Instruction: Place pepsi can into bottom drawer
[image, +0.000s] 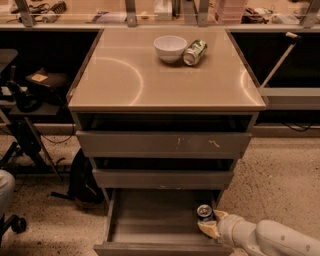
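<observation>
Camera view: hand (208, 225) pinching upright pepsi can (204, 211) inside bottom drawer (150, 220), right side.

A speckled tan floor (285, 170) is seen under a brown counter (125, 80), and round shines of light are seen on its top. A long bench (60, 25) is set behind. A black bag (82, 180) is laid on the floor at left. The end effector (209, 227) is seen low at right.

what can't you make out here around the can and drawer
Camera view:
- pepsi can: lower part hidden behind the gripper, which holds it at the bottom drawer's right side; can't tell if it touches the drawer floor.
- bottom drawer front: cut off by the lower edge.
- green can label: too small.
</observation>
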